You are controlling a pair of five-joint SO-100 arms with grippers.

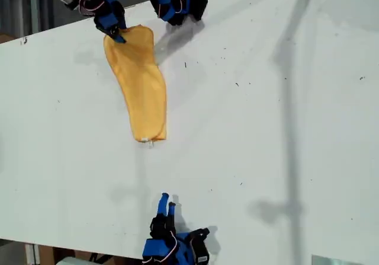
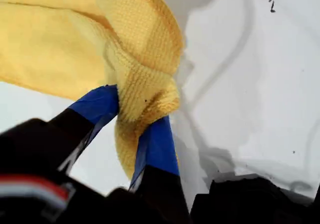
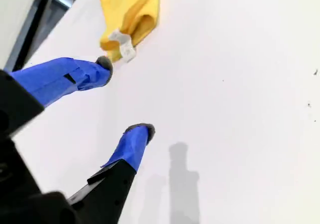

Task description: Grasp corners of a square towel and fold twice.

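The yellow-orange towel (image 1: pixel 140 84) lies folded into a long narrow strip on the white table, running from the back toward the front in the exterior view. Its white tag (image 1: pixel 148 140) sits at the near end, also seen as the tag (image 3: pixel 123 44) in the second wrist view. My first gripper (image 1: pixel 116 35) is shut on the far end, pinching bunched cloth (image 2: pixel 145 96) between its blue fingers (image 2: pixel 97 106). My second gripper (image 1: pixel 166 204) stands open near the front edge, short of the towel, with nothing between its fingertips (image 3: pixel 142 130).
The white table (image 1: pixel 266 128) carries small dark specks and arm shadows. A second blue arm base (image 1: pixel 177 1) stands at the back beside the first arm. A dark gap lies beyond the table's back edge at the exterior view's left.
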